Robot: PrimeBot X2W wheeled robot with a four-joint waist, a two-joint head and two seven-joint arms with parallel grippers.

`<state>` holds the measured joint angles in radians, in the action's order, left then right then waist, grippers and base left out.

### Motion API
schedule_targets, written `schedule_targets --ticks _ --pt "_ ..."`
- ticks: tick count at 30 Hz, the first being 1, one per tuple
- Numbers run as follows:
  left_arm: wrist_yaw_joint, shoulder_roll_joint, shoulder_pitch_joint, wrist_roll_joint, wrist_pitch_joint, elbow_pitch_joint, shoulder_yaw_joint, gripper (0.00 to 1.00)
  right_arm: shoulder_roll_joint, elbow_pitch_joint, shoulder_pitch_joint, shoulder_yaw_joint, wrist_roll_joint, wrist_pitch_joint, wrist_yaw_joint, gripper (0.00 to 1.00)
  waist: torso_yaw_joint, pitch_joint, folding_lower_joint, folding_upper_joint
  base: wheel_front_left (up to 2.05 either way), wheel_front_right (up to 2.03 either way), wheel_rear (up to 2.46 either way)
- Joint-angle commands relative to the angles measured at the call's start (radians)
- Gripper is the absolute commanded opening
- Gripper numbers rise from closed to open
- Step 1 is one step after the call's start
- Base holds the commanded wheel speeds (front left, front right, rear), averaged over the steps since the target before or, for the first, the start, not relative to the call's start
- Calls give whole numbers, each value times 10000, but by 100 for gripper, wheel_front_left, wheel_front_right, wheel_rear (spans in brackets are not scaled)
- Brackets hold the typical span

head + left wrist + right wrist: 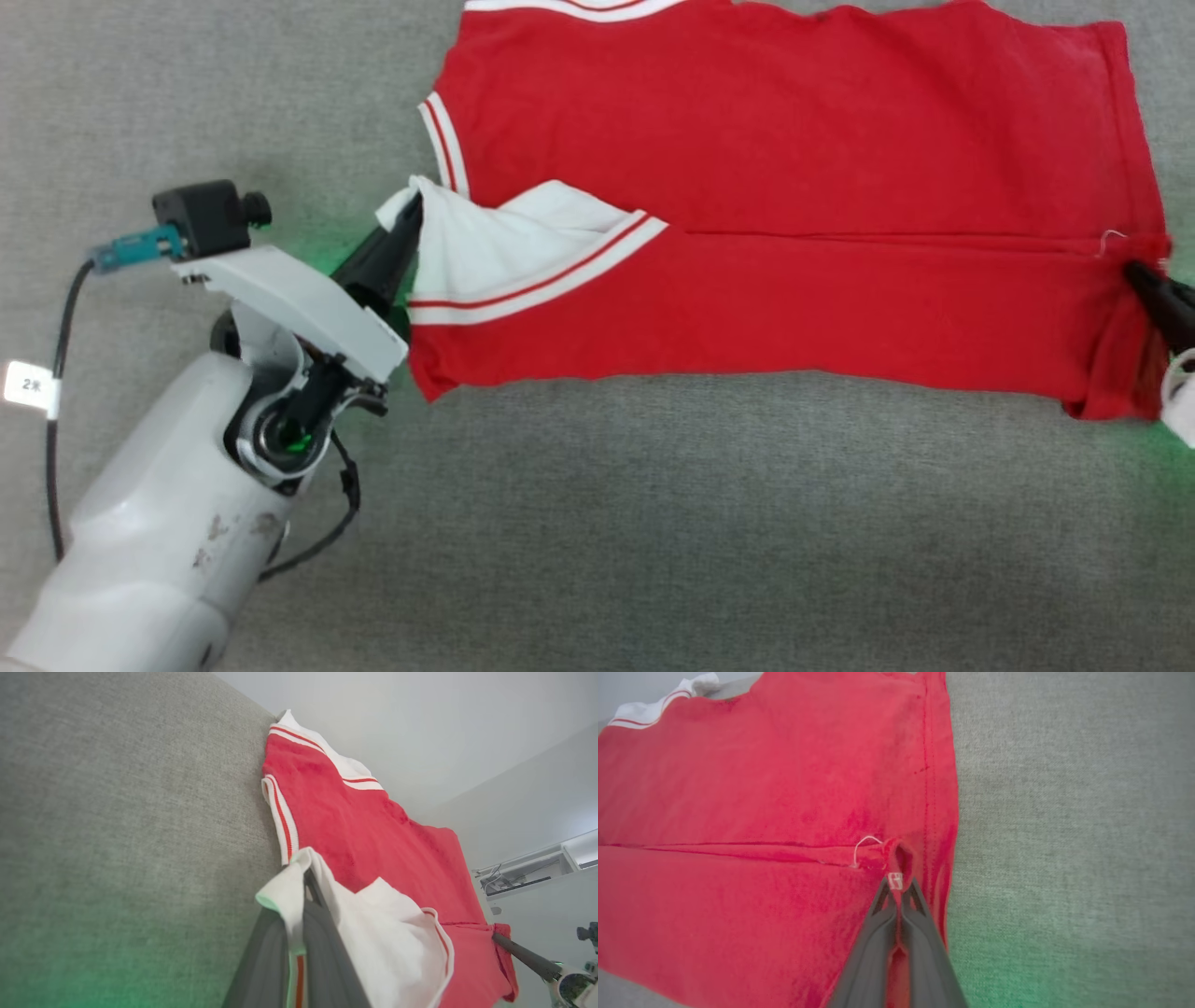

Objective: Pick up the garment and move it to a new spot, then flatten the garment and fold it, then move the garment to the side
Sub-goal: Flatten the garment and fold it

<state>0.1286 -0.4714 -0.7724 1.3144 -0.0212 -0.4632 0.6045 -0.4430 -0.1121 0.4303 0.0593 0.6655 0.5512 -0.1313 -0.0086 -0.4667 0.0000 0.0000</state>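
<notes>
The garment (803, 187), a red jersey with white striped trim, lies spread on the grey cloth surface with its near long edge folded over the rest; its number is hidden. My left gripper (411, 213) is shut on the white sleeve at the garment's left end, and the left wrist view shows that sleeve (373, 933) pinched between the fingers (322, 952). My right gripper (1134, 271) is shut on the red hem at the right end. In the right wrist view the gripper (896, 884) pinches a bunched fold of the garment (761, 788) beside a small white tag.
Grey fabric surface (653, 523) stretches bare in front of the garment and to its left. A pale wall and a shelf with cables (528, 872) stand beyond the surface's far edge in the left wrist view. The right arm's gripper (518, 952) also shows there.
</notes>
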Motion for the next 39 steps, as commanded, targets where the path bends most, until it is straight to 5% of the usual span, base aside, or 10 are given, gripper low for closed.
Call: schedule_targets --ticks 1,5,7,8,9,11,18,27,38,39 --pt "11 -3 -78 -81 -54 -178 18 0 -12 -69 114 -52 -48 -92 10 0 -61 -51 0 0 0 0 0" --pt "0 -5 -227 -568 -178 -1019 423 9 -31 -498 368 -541 -38 -439 10 0 -126 -31 0 0 0 0 0" --pt "-3 -27 -279 -672 -160 -1308 599 37 -48 -671 473 -779 -56 -707 10 0 -172 54 0 0 0 0 0" --pt "-4 -79 -332 -757 -92 -1409 709 66 -68 -763 509 -868 -84 -848 10 1 -188 118 0 0 0 0 0" --pt "-3 -171 -391 -848 -28 -1499 818 100 -108 -856 522 -955 -128 -987 10 34 -198 195 0 0 0 0 0" --pt "-3 -360 -562 -939 189 -1567 983 100 -162 -1036 551 -1096 -243 -1268 10 100 -219 350 0 0 0 0 0" --pt "-160 -1311 -1185 -1136 1432 -809 1279 100 38 -1343 575 -929 -611 -2010 10 100 -204 1032 0 0 0 0 0" --pt "-1623 -2519 -599 -218 5718 1942 2294 100 237 -1319 235 -954 -529 -2064 10 100 -356 1447 0 0 0 0 0" --pt "-2590 -2475 82 148 6287 2378 2558 100 282 -1115 475 -1285 -399 -1957 10 100 -1040 769 0 0 0 0 0" --pt "-2537 -2406 134 225 6242 2270 2530 75 242 -1091 487 -1331 -381 -1925 10 100 -1089 734 0 0 0 0 0"
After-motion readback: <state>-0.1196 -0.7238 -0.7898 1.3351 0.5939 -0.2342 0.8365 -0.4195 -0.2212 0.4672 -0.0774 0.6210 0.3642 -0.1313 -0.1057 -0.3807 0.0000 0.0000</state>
